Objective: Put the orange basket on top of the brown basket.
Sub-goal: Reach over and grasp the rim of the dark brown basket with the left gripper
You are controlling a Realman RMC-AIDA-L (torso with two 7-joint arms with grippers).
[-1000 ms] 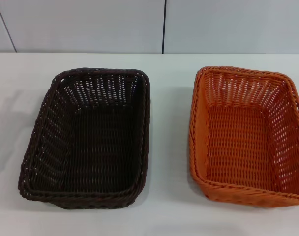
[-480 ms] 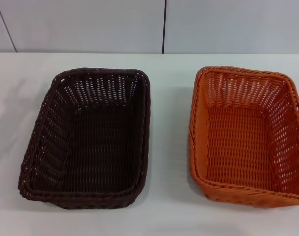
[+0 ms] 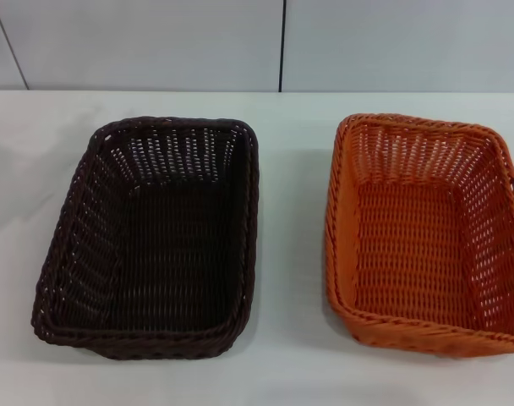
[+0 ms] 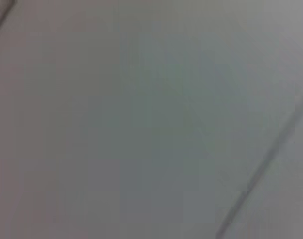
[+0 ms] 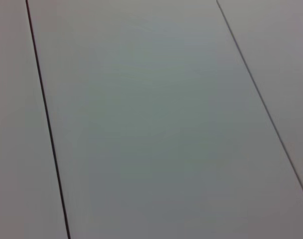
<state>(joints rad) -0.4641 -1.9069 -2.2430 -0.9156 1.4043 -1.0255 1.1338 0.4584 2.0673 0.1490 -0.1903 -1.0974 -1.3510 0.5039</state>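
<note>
The orange basket (image 3: 422,233) stands on the white table at the right in the head view, empty, its open side up. The brown basket (image 3: 151,237) stands to its left, empty, a hand's width of bare table between the two. Neither gripper shows in the head view. The left wrist view and the right wrist view show only grey wall panels with dark seams, no baskets and no fingers.
The white table (image 3: 291,211) runs to a grey panelled wall (image 3: 155,42) at the back, with a dark vertical seam (image 3: 281,46) behind the gap between the baskets. The orange basket reaches the picture's right edge.
A faint shadow on the table at the far left has shifted. The baskets have not moved.
</note>
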